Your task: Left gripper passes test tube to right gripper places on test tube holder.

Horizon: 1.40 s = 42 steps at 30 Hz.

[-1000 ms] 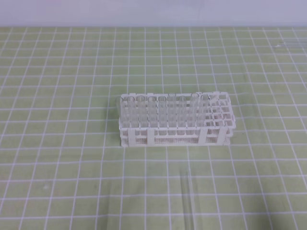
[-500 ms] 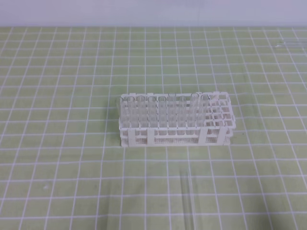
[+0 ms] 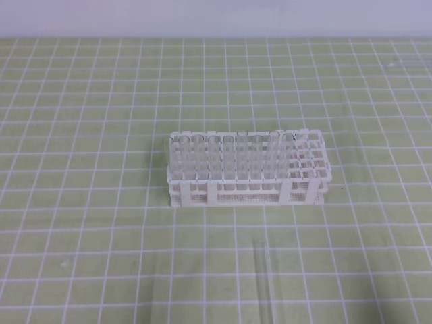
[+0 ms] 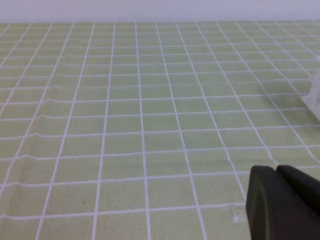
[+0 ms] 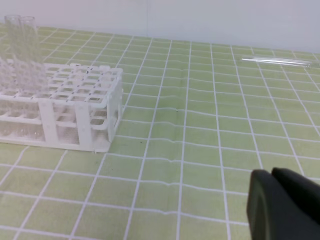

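Green gridded mat (image 3: pixel 81 202), white test tube holder (image 3: pixel 248 191) mid-mat, clear test tube (image 5: pixel 277 61) lying far right

We see a green mat (image 3: pixel 88 202) ruled with a white grid — it covers the whole work surface. Behind it runs a pale, plain wall (image 3: pixel 216 17), meeting the mat's far edge in a straight line — nothing else of note shows.

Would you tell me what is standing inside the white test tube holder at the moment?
The test tube holder holds clear tubes upright across its left and middle holes; the rightmost holes look empty. How many tubes there are cannot be counted, since they overlap.
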Each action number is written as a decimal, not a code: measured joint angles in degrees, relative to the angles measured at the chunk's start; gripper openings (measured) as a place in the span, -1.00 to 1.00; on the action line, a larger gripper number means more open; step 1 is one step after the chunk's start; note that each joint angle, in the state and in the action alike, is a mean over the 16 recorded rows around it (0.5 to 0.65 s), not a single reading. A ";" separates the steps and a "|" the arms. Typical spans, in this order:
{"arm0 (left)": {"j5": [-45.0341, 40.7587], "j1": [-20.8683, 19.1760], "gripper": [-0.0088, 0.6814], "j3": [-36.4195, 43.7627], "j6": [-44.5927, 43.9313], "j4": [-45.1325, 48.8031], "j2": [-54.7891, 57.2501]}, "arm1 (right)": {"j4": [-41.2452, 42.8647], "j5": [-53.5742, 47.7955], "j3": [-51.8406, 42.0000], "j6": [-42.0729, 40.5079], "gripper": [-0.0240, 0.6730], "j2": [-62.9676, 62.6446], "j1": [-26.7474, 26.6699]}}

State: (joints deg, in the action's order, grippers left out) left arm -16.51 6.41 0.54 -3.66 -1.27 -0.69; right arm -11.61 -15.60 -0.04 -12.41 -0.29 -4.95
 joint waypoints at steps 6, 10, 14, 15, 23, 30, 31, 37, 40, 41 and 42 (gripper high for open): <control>1.46 0.02 -0.98 0.13 0.31 -2.90 -0.12 | 0.00 0.00 0.00 0.00 -0.98 0.00 0.00; 3.77 0.02 -0.98 0.09 0.57 -9.49 -0.08 | 0.00 0.00 0.00 0.00 -0.98 0.00 0.00; 7.74 0.02 -0.98 0.09 0.90 -19.36 -0.08 | 0.00 0.00 0.00 0.00 -0.98 0.00 0.00; 8.86 0.02 -0.98 0.09 0.99 -21.91 -0.08 | 0.00 0.00 0.00 0.00 -0.98 0.00 0.00; 16.18 -0.01 -0.98 -0.22 2.35 -38.31 0.04 | 0.00 0.00 0.00 0.00 -0.98 0.00 0.00; 11.43 -0.02 -0.98 -3.98 1.53 -40.18 0.60 | 0.00 0.00 0.00 0.00 -0.98 0.00 0.00; 9.75 -0.02 -0.98 -5.18 1.21 -39.92 1.15 | 0.00 0.00 0.00 0.00 -0.98 0.00 0.00; -6.58 -0.01 -0.98 -15.05 -2.87 -36.99 7.46 | 0.00 0.00 0.00 0.00 -0.98 0.00 0.00; -16.30 -0.02 -0.98 -21.53 -6.50 -34.94 13.10 | 0.00 0.00 0.00 0.00 -0.98 0.00 0.00; -19.42 -0.03 -0.98 -23.71 -7.62 -34.18 15.29 | 0.00 0.00 0.00 0.00 -0.98 0.00 0.00; -22.48 -0.04 -0.98 -25.90 -8.67 -33.37 17.65 | 0.00 0.00 0.00 0.00 -0.98 0.00 0.00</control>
State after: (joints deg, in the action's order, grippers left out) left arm -38.99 6.37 -25.37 -12.33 -34.64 16.96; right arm -11.61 -15.60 -0.04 -12.41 -0.29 -4.95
